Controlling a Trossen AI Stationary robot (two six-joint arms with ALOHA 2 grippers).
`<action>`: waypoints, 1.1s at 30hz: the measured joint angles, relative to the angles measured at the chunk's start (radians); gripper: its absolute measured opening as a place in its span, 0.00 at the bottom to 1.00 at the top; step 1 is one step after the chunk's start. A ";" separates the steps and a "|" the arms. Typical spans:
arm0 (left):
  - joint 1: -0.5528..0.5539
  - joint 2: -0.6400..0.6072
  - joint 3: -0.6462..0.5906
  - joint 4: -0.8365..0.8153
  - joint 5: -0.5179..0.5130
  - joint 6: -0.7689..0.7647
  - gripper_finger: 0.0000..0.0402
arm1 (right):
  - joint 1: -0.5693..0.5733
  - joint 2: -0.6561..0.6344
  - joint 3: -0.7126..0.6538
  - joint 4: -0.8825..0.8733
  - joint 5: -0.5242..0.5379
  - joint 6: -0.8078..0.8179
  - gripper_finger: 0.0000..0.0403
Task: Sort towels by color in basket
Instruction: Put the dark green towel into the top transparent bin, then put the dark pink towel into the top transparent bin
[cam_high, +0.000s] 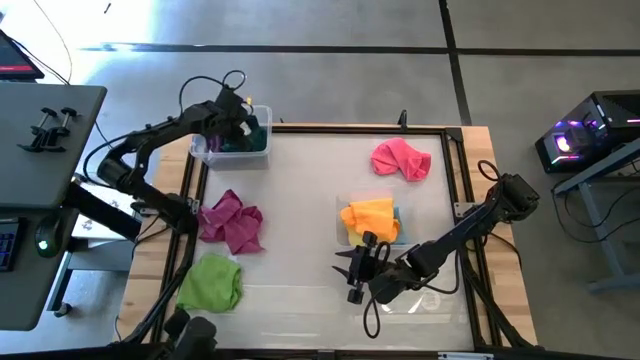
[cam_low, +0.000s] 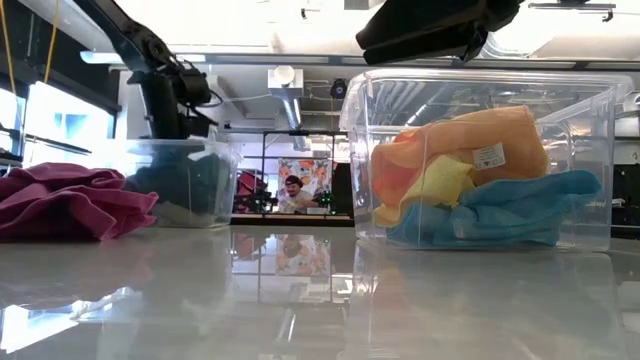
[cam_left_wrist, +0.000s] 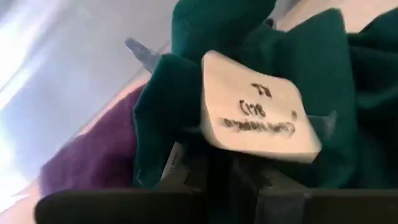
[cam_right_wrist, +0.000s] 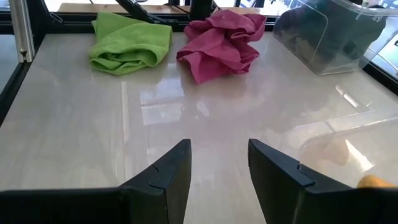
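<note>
My left gripper (cam_high: 243, 124) reaches down into the clear bin (cam_high: 200, 150) at the far left, shut on the dark green towel (cam_left_wrist: 311, 74), which bears a white label; a purple towel (cam_left_wrist: 93, 155) lies beside it. My right gripper (cam_high: 350, 272) is open and empty (cam_right_wrist: 219, 162), high over the table in front of the middle bin (cam_low: 600, 110). That bin holds the orange (cam_low: 490, 130), yellow (cam_low: 440, 180) and light blue (cam_low: 510, 210) towels. The magenta (cam_high: 232, 222), lime green (cam_high: 212, 282) and pink (cam_high: 400, 158) towels lie crumpled on the table. No grey towel shows. My left gripper has the dark green towel's bunched cloth (cam_left_wrist: 186, 143) between its two fingers, which stand close together and come from above into the bin. The fingers' own bulk hides the place of contact. Whether it is an edge or a fold, I cannot tell. The towel's lower part sits in the bin.
The magenta and lime green towels (cam_right_wrist: 127, 43) lie at the left, beyond my right gripper, with bare table between them and it. A raised frame (cam_high: 460, 180) runs round the table top.
</note>
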 joint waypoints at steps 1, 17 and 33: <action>-0.005 -0.014 0.005 -0.011 -0.003 -0.002 0.06 | 0.000 0.000 0.000 0.000 0.000 -0.001 0.38; -0.403 -0.585 0.079 -0.264 0.194 -0.293 0.05 | 0.000 0.000 0.000 0.001 0.045 -0.018 0.38; -1.316 -0.713 -0.272 -0.026 -0.214 -0.766 0.05 | 0.095 -0.101 0.008 -0.022 0.122 -0.209 0.38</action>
